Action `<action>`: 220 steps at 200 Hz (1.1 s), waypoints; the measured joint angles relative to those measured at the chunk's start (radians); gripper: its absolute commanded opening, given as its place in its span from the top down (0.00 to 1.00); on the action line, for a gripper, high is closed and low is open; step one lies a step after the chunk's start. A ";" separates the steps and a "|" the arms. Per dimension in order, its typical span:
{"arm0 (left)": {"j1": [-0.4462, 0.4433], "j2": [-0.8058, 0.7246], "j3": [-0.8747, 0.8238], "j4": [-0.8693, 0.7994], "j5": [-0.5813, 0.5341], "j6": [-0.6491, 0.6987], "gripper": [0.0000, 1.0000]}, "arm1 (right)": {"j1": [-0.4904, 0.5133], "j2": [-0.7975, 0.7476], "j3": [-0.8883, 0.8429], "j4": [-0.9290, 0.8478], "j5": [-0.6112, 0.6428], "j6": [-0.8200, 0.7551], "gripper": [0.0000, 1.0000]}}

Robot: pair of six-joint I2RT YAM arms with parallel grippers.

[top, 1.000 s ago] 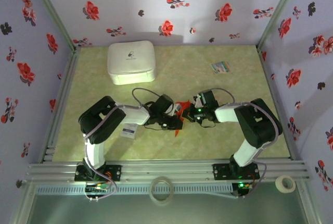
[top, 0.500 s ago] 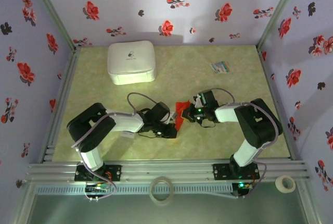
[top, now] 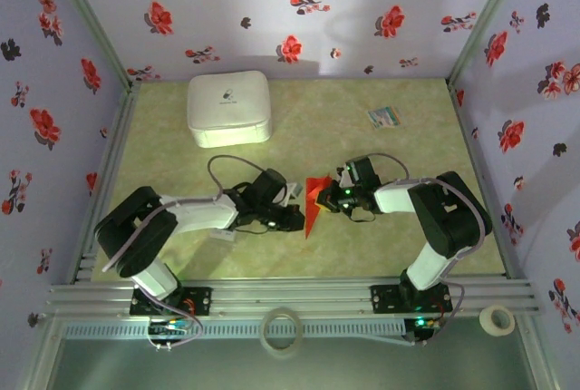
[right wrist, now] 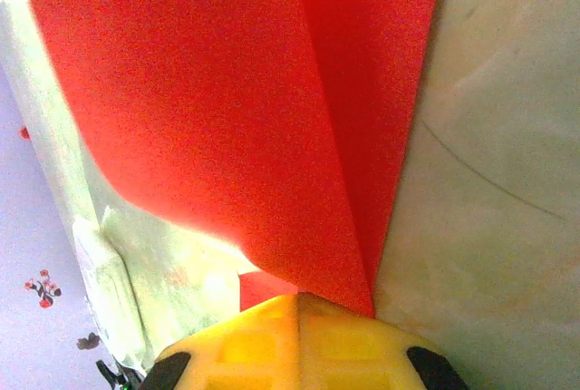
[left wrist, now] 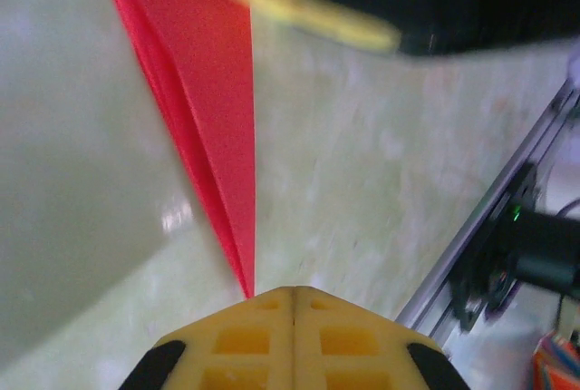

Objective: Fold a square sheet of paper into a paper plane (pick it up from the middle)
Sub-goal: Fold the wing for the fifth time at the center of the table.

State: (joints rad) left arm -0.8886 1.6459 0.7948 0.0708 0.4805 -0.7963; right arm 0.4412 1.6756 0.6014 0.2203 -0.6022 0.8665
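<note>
While the left gripper (left wrist: 294, 297) is shut and empty beside the plane (top: 313, 204) and the right gripper (right wrist: 299, 301) clamps its wide end, mid-table (top: 168, 150), pull gently and evenly to avoid tearing the creases.

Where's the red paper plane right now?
Top view: the red paper plane is mid-table, nearer and right of the white box, held only by the right gripper at its wider end, with the left gripper shut and off it.

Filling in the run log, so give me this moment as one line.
stage: folding under way | paper plane: red, creased, pointed | right gripper: shut on paper plane | left gripper: shut near its pointed tip, empty
</note>
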 measured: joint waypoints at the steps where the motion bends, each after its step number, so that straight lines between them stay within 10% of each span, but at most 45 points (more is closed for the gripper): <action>1: 0.003 0.004 0.004 0.004 0.002 -0.002 1.00 | 0.000 0.000 0.000 0.000 0.000 0.000 0.96; 95: 0.034 0.251 0.154 0.060 0.023 -0.035 1.00 | 0.000 -0.001 0.000 0.000 0.000 0.006 0.95; 220: 0.036 0.220 0.022 0.227 0.044 0.045 1.00 | 0.007 -0.233 0.013 -0.160 0.082 -0.046 0.93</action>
State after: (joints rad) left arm -0.8524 1.8656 0.8165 0.2974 0.5247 -0.7513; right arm 0.4480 1.4422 0.6140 0.0605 -0.5205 0.8204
